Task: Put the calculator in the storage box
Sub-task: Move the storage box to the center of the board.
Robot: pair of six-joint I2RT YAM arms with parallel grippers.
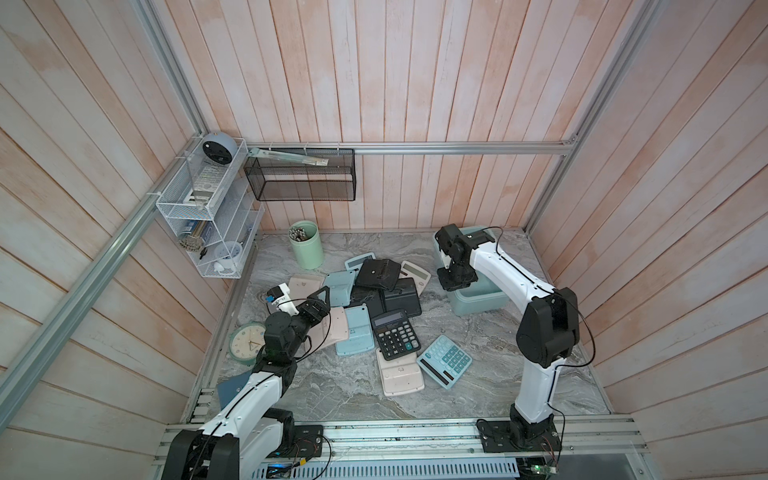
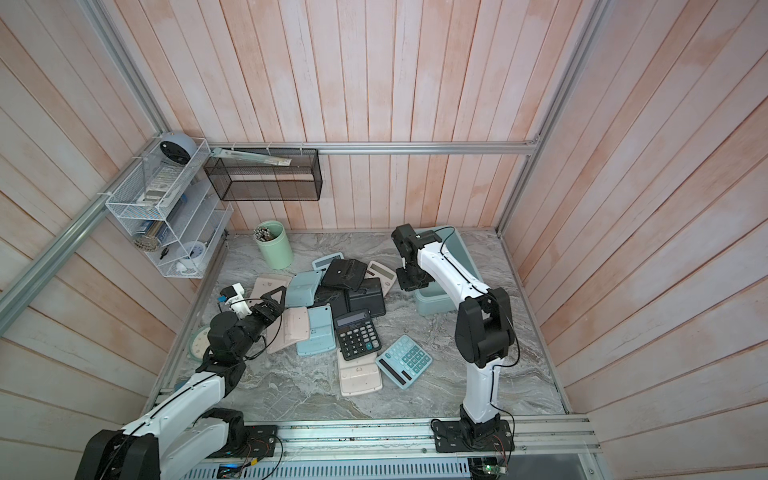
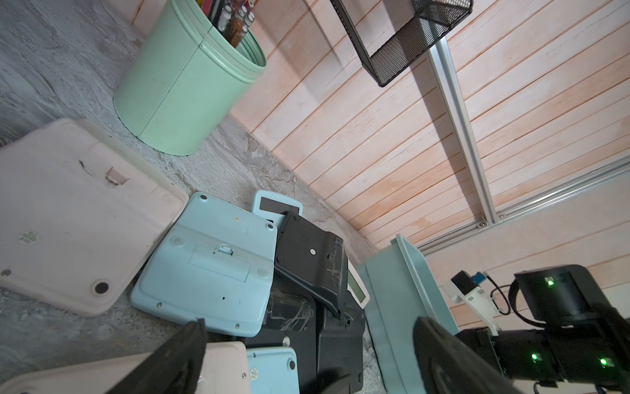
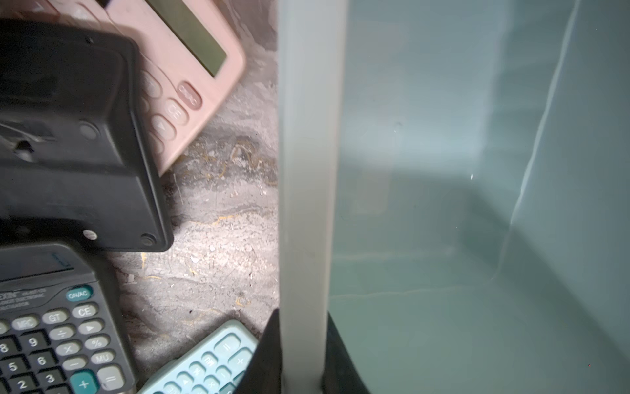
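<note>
Several calculators lie piled mid-table, among them a black one (image 1: 395,334) face up, a teal one (image 1: 444,360) face up and a pink one (image 1: 399,376) face down. The light teal storage box (image 1: 478,301) (image 2: 432,303) stands at the back right, with nothing seen inside it (image 4: 443,204). My right gripper (image 1: 453,282) (image 4: 303,327) is shut on the box's pale rim (image 4: 306,170), on the side nearest the pile. My left gripper (image 1: 320,297) (image 3: 312,324) hangs open over the pile's left side, above face-down pink and blue calculators, holding nothing.
A mint-green cup (image 1: 306,245) of pens stands at the back left. A black wire-mesh basket (image 1: 303,176) and a white wire shelf (image 1: 199,199) hang on the walls. A round clock (image 1: 247,343) and a blue booklet (image 1: 232,390) lie by the left edge.
</note>
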